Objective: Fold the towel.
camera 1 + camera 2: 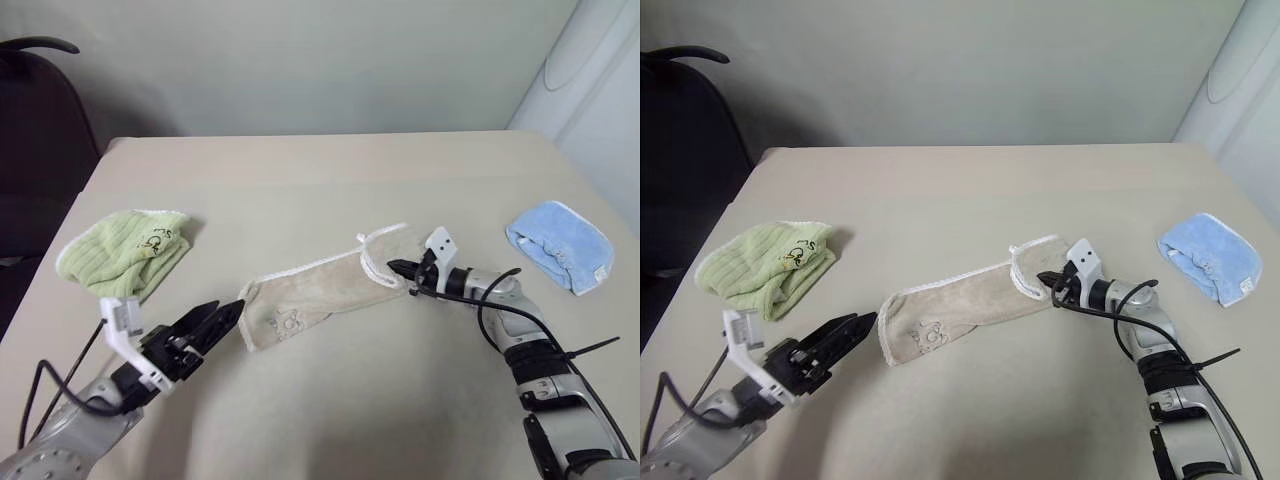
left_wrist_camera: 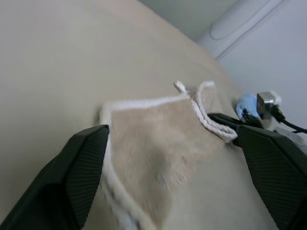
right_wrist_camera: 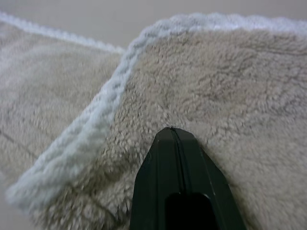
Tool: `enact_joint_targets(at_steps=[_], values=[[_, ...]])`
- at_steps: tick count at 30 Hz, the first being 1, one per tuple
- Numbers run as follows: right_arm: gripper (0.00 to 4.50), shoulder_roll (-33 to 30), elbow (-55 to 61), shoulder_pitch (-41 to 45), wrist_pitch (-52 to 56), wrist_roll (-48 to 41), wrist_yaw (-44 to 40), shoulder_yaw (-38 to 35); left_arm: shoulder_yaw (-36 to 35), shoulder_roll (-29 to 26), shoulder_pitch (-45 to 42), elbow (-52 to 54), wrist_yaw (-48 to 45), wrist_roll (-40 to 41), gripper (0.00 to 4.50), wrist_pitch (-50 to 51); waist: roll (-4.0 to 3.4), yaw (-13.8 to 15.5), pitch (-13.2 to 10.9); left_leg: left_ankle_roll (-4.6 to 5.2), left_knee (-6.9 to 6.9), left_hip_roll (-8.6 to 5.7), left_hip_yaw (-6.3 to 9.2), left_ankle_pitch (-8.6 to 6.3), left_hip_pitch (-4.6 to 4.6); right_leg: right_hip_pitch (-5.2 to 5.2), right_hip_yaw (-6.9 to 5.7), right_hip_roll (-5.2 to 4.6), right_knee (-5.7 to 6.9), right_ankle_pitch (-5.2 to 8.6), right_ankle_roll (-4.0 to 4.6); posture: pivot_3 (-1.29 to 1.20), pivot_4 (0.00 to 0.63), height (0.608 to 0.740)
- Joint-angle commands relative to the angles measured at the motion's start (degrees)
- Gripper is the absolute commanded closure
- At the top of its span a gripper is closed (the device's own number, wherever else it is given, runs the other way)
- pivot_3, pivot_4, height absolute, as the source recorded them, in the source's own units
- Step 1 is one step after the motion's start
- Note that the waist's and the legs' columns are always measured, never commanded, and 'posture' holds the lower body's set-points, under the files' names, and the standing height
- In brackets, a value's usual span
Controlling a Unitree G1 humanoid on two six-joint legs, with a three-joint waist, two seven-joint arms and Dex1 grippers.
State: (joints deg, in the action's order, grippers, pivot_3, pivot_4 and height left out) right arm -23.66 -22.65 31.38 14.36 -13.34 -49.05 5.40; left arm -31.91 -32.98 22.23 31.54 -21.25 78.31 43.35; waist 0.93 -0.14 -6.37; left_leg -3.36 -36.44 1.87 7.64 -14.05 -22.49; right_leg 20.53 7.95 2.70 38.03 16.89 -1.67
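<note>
Towel (image 1: 320, 293) between green cloth (image 1: 125, 253) and blue cloth (image 1: 560, 245); left gripper (image 1: 222, 318) spread, right gripper (image 1: 398, 268) pressed together.

Towel (image 1: 320, 292) fluffy terry cloth, corded piping; table (image 1: 300, 180) matt.

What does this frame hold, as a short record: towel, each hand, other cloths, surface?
towel: beige towel, folded into a long strip, lying slantwise mid-table
left hand: left hand open, at the strip's near end, not gripping
right hand: right hand shut, its tip against the strip's far end; a grip on cloth cannot be confirmed
other cloths: green cloth on robot's left, blue cloth on its right
surface: beige table
</note>
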Motion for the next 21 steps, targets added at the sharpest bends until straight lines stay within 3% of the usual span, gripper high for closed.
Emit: enact_joint_targets(at_steps=[1, 5, 11, 16, 21], values=[[4.5, 1.0, -0.6, 2.7, -2.3, -0.8, 0.8, -2.5, -2.2, -1.5, 2.8, 2.5, 1.4, 5.5, 0.02, 1.5, -0.05, 0.0, 0.0, -0.01, 0.01, 0.0, -0.01, 0.01, 0.0, 0.0, 0.01, 0.0, 0.0, 0.0, 0.01, 0.0, 0.15, 0.74], [4.5, 2.7, -1.4, 4.0, -4.1, -1.1, 1.1, -3.5, 0.1, -2.3, 6.0, 3.2, 6.7, 11.5, 0.02, 3.1, -0.07, 0.1, 0.0, -0.05, 0.04, 0.0, -0.01, 0.03, 0.0, 0.01, 0.0, 0.0, 0.0, 0.01, 0.04, 0.0, 0.15, 0.74], [4.5, 5.0, -0.6, 4.8, -5.5, -1.9, 1.5, -5.0, 8.1, -1.6, 8.7, 6.8, 15.5, 13.3, 0.02, 3.7, -0.1, 0.2, -0.1, -0.07, 0.06, -0.01, -0.01, 0.04, 0.01, 0.02, -0.01, 0.0, -0.01, 0.02, 0.07, 0.0, 0.15, 0.74], [4.5, 5.7, 0.4, 4.6, -5.6, -2.1, 2.1, -5.8, 12.6, -2.0, 6.9, 4.5, 20.9, 13.1, 0.02, 3.8, -0.12, 0.2, -0.1, -0.1, 0.1, -0.01, -0.01, 0.06, 0.01, 0.02, -0.04, 0.0, 0.0, 0.02, 0.1, 0.0, 0.15, 0.74], [4.5, 5.6, 1.1, 4.2, -5.6, -2.0, 2.6, -6.4, 13.4, 1.0, 1.3, -0.5, 27.9, 14.0, 0.02, 0.8, -0.31, 0.6, -0.1, -0.11, 0.17, -0.06, -0.02, 0.07, 0.17, -0.12, -0.04, -0.02, 0.0, 0.02, 0.11, 0.0, 0.15, 0.74]])
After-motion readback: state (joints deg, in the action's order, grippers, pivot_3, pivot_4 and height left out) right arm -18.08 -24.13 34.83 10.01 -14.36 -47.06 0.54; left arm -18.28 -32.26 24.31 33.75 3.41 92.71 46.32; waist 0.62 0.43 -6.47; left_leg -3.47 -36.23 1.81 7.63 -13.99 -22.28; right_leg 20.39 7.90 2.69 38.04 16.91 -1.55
